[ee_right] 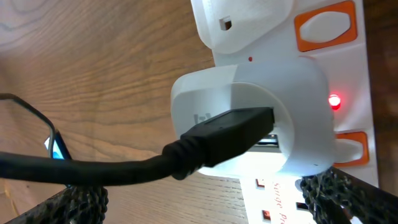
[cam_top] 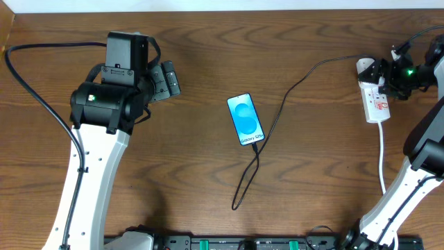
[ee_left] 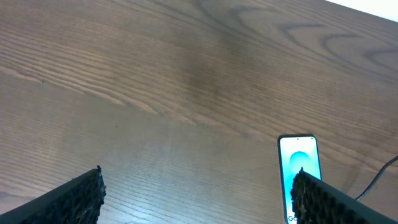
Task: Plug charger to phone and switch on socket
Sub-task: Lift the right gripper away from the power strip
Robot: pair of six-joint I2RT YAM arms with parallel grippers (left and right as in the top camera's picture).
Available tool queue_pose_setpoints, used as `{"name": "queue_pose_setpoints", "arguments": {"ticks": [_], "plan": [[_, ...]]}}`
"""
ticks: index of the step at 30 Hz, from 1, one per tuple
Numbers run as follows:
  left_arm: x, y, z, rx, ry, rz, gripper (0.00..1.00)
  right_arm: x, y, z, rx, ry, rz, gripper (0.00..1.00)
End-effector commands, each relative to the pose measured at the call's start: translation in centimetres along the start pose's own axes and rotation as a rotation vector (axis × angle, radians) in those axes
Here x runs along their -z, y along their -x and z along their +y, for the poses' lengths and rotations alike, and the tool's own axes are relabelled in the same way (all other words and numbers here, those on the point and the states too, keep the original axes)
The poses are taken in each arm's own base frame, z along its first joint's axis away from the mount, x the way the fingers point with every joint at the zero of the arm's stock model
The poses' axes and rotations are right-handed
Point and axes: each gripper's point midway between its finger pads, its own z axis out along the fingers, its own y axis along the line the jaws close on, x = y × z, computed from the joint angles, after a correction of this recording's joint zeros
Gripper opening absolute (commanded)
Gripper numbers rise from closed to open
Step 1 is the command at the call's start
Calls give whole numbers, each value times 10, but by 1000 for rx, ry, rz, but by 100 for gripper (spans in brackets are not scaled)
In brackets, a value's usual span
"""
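Observation:
The phone [cam_top: 245, 119] lies face up mid-table with its blue screen lit. The black charger cable [cam_top: 280, 112] meets the phone's near end, loops toward the front edge, then runs back right to a white adapter [ee_right: 249, 118] seated in the white socket strip [cam_top: 378, 103]. In the right wrist view the cable's black plug [ee_right: 233, 127] sits in that adapter, and a red light [ee_right: 335, 101] glows beside the orange switches [ee_right: 326, 25]. My right gripper [cam_top: 383, 73] [ee_right: 205, 202] is open, straddling the strip's far end. My left gripper [cam_top: 168, 78] [ee_left: 199, 199] is open and empty, left of the phone [ee_left: 297, 160].
The strip's thick white cord [cam_top: 382, 156] runs toward the front right beside my right arm. A black arm cable [cam_top: 31, 90] curves along the left side. The table is bare brown wood [cam_top: 187, 173].

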Motion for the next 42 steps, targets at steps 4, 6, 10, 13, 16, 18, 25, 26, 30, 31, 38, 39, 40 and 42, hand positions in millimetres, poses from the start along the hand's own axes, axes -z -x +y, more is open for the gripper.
{"name": "queue_pose_setpoints", "arguments": {"ticks": [4, 6, 10, 13, 16, 18, 25, 26, 30, 31, 38, 39, 40, 42], "plan": [[3, 4, 1, -9, 8, -14, 95, -1, -5, -1, -25, 6, 13, 99], [3, 4, 1, -9, 8, -14, 95, 3, -4, 2, -20, 1, 5, 99], [3, 4, 1, -9, 8, -14, 95, 15, -2, -1, -36, -60, -6, 99], [3, 4, 1, -9, 8, -14, 95, 26, -1, -3, -41, -114, -16, 99], [3, 4, 1, -9, 8, -14, 95, 40, 1, 3, -24, -135, -42, 99], [3, 4, 1, -9, 8, -14, 95, 48, 3, 9, -22, -139, -58, 99], [3, 4, 1, -9, 8, -14, 95, 88, 3, 28, -48, -205, -135, 99], [3, 4, 1, -9, 8, -14, 95, 96, 2, 31, -56, -217, -151, 99], [3, 4, 1, -9, 8, -14, 95, 138, -4, 52, -87, -274, -237, 99], [3, 4, 1, -9, 8, -14, 95, 148, -7, 60, -83, -275, -260, 99], [3, 4, 1, -9, 8, -14, 95, 218, -35, 119, 7, -268, -415, 99], [3, 4, 1, -9, 8, -14, 95, 227, -39, 126, 20, -270, -440, 99], [3, 4, 1, -9, 8, -14, 95, 236, -43, 132, 34, -277, -466, 99], [3, 4, 1, -9, 8, -14, 95, 251, -51, 145, 61, -278, -512, 99]]}}
